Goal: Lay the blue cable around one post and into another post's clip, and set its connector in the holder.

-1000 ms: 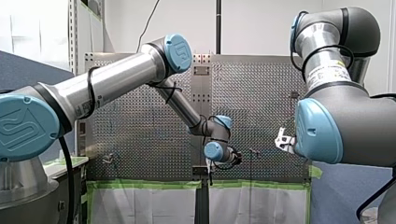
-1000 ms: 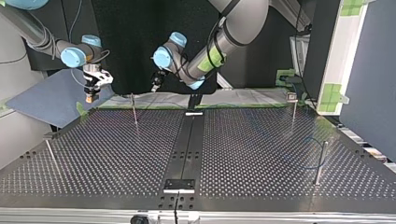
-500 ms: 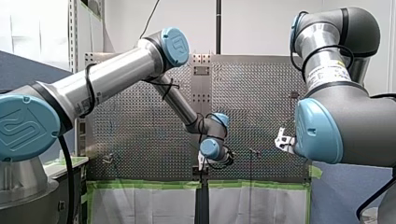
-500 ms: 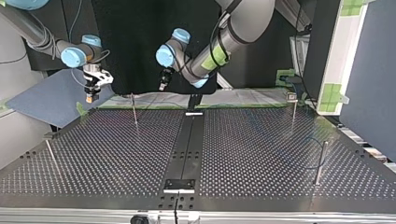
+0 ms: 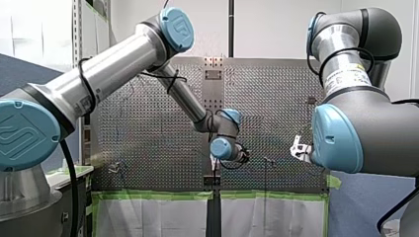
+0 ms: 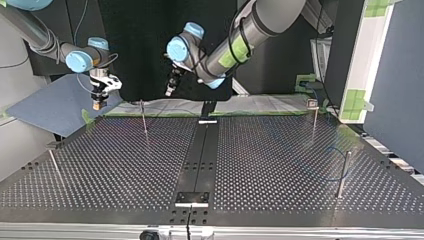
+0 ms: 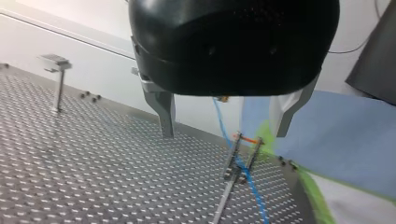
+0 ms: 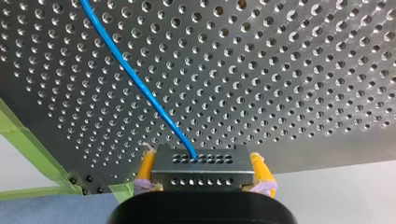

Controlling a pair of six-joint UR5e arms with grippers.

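Observation:
In the right wrist view my right gripper (image 8: 201,179) is shut on a perforated metal connector (image 8: 201,167), held between its yellow pads (image 8: 146,169). The blue cable (image 8: 135,81) runs from the connector out over the perforated table. In the top view this gripper (image 6: 99,102) hangs past the table's far left corner. My left gripper (image 7: 224,123) is open, with nothing between its metal fingers (image 7: 165,112). It hovers above the table's far edge (image 6: 171,89). Ahead of it the blue cable (image 7: 252,186) passes through a twin-rod clip post (image 7: 239,156).
Thin posts stand on the table (image 6: 143,117), (image 6: 343,172), (image 6: 55,167), and one with a flat holder top (image 6: 313,105). A faint blue cable loop (image 6: 331,149) lies near the right-hand post. A black strip (image 6: 200,160) runs down the table's middle. Green tape edges the far side.
My left arm raised its elbow and its wrist swung up and toward the front view's left, with the gripper still open. My right arm and the connector stayed put.

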